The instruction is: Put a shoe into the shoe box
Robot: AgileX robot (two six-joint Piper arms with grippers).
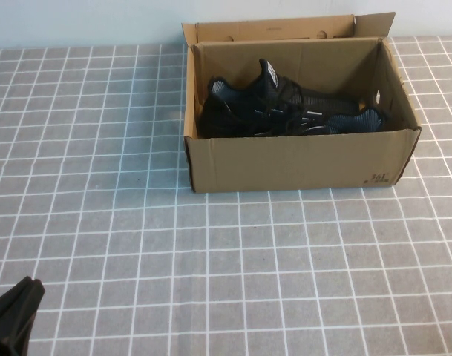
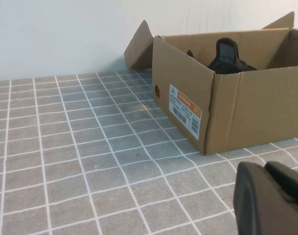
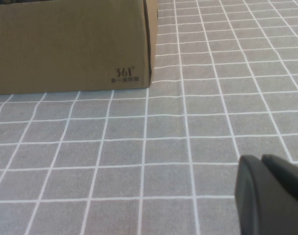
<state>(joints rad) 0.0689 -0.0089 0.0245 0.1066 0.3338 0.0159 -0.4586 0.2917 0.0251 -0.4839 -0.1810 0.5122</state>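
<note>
Nearest the robot, the left gripper (image 1: 14, 308) hangs low over the grey white-gridded tablecloth (image 1: 211, 259) at the near left corner, well apart from everything; its dark fingers (image 2: 268, 198) look pressed together with only a thin seam between them, holding nothing. The right gripper (image 3: 271, 193) does not appear in the high view; its wrist camera shows its black fingertips close together over bare cloth, gripping nothing, with the box's printed corner farther ahead.

Beyond a wide stretch of cloth stands the brown corrugated cardboard shoe box (image 1: 300, 159), flaps up, its long printed side facing the robot. Inside lies the black knit-mesh shoe (image 1: 248, 111) with its white tongue label; a second dark shoe (image 1: 337, 117) seems to lie beside it, though where one ends and the other begins is hard to tell.

The task looks finished. What risk remains is small: an arm swinging toward the box could nudge the light cardboard or catch a raised flap.
</note>
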